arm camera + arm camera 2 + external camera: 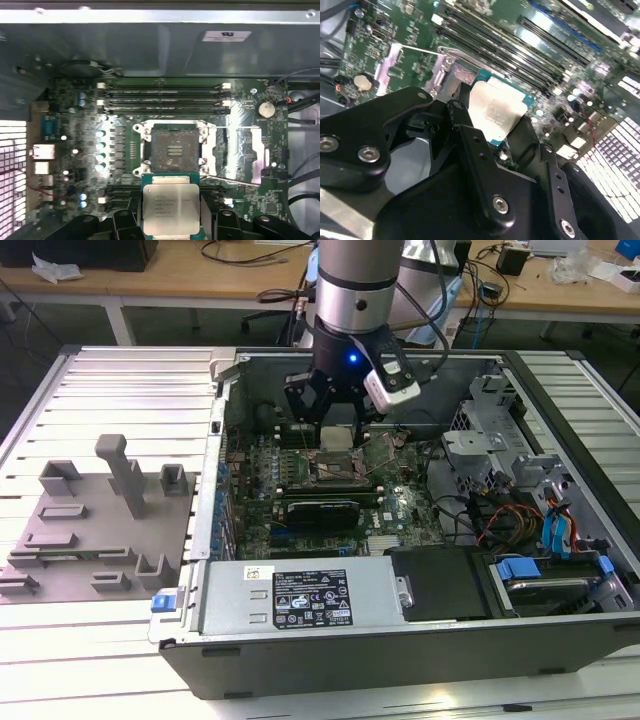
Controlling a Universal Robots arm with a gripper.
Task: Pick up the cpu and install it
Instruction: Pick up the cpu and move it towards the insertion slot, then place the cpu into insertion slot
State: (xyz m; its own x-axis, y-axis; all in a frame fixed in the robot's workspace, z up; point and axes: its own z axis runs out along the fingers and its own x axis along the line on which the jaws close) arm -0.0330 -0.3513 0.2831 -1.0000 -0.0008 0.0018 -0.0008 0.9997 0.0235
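The cpu (pixel 337 438), a flat square chip with a silver top and a green rim, hangs between the black fingers of my gripper (pixel 337 428), inside the open computer case. In both wrist views the chip (pixel 170 207) (pixel 495 112) is clamped at two opposite edges by the fingers (pixel 123 220) (pixel 459 116), so the gripper (pixel 170 220) is shut on it. The open socket (pixel 175 150) on the green motherboard lies just past the chip, its metal frame and lever standing open. In the exterior view the socket (pixel 335 468) is right under the gripper.
Rows of memory slots (pixel 162 97) run beside the socket. A black expansion card (pixel 320 510) lies in front of it. The power supply (pixel 300 600) and drive bays with blue cables (pixel 545 530) fill the case's near side. Grey fixture blocks (pixel 100 530) stand outside on the exterior view's left.
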